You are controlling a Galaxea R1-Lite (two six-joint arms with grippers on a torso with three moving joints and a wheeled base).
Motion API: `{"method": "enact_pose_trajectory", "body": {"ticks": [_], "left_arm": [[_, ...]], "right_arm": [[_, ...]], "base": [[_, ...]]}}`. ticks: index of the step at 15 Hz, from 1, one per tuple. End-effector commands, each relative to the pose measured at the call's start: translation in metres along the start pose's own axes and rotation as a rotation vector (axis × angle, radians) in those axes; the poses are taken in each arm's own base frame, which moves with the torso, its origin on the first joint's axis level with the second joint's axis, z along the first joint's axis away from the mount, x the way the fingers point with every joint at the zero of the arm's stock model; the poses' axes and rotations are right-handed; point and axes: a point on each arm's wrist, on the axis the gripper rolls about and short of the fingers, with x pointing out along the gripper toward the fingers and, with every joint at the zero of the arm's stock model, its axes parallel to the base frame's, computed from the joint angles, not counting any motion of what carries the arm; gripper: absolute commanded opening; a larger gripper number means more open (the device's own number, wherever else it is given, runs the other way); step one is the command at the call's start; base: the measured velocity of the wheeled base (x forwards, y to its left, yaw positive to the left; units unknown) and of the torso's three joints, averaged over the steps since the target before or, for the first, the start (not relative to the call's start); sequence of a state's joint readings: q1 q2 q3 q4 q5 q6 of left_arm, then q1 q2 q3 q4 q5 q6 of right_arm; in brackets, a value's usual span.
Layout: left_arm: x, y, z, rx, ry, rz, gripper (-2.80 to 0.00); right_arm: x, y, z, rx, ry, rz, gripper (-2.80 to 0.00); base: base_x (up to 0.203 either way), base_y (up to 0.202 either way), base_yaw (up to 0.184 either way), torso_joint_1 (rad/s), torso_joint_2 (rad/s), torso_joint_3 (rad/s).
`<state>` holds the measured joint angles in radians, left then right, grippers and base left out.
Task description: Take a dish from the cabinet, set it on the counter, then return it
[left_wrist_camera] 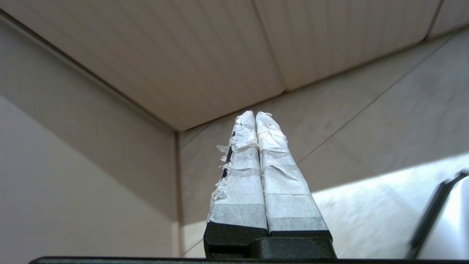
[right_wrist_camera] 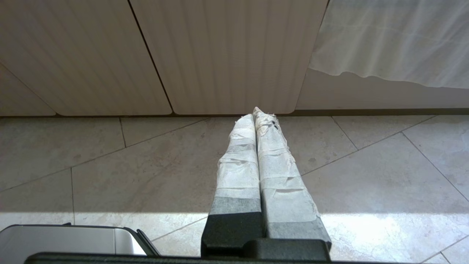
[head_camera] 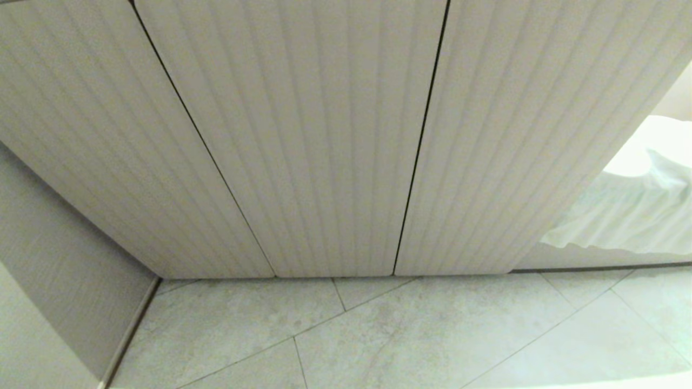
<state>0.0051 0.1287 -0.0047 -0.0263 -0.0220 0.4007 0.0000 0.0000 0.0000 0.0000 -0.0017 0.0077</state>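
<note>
Head view: the cabinet (head_camera: 324,135) fills the upper two thirds of the frame, its three ribbed doors all shut, thin dark seams between them. Tiled floor (head_camera: 378,335) runs along the lower part of the frame; a white cloth (head_camera: 638,216) hangs at the right edge; a grey wall (head_camera: 54,243) stands at lower left. Neither arm shows in this view. The dish is not visible in any view, so presumably behind the doors; cannot confirm. The worktop is out of frame too. Left wrist view: left gripper (left_wrist_camera: 255,115) low centre, taped jaws pressed together, empty, pointing toward the corner where cabinet, wall and floor meet. Right wrist view: right gripper (right_wrist_camera: 256,113) low centre, jaws likewise pressed together on nothing, aimed at the foot of a door, above the floor. Judgement: with doors closed and both grippers empty, either the task has not begun or the dish is already back inside; the frames do not settle which. If at the start, the next move calls for opening a door first; no handle is visible, so an edge or seam would have to serve.
</note>
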Motion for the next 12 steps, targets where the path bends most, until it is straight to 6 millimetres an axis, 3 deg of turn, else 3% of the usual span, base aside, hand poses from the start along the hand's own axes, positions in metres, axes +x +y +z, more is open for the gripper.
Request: {"method": "enact_pose_trajectory", "body": {"ticks": [1,5,9,12], "left_arm": [[-0.0081,-0.0018,-0.0027,-0.047,-0.100,0.024,-2.80],[-0.0096,-0.0023,-0.0051,-0.366,-0.108,0.030,-2.80],[-0.0096,-0.0024,-0.0055,-0.258,-0.104,0.029,-2.80],[-0.0097,-0.0025,-0.0051,-0.269,-0.106,0.022,-2.80]], "right_arm": [[0.0000,0.0000,0.0000,0.000,0.000,0.001,-2.80],[0.0000,0.0000,0.0000,0.000,0.000,0.000,-2.80],[0.0000,0.0000,0.0000,0.000,0.000,0.001,-2.80],[0.0000,0.0000,0.0000,0.000,0.000,0.002,-2.80]], "base": [[0.000,0.000,0.000,0.000,0.00,0.000],[0.000,0.000,0.000,0.000,0.00,0.000],[0.000,0.000,0.000,0.000,0.00,0.000],[0.000,0.000,0.000,0.000,0.00,0.000]]}}
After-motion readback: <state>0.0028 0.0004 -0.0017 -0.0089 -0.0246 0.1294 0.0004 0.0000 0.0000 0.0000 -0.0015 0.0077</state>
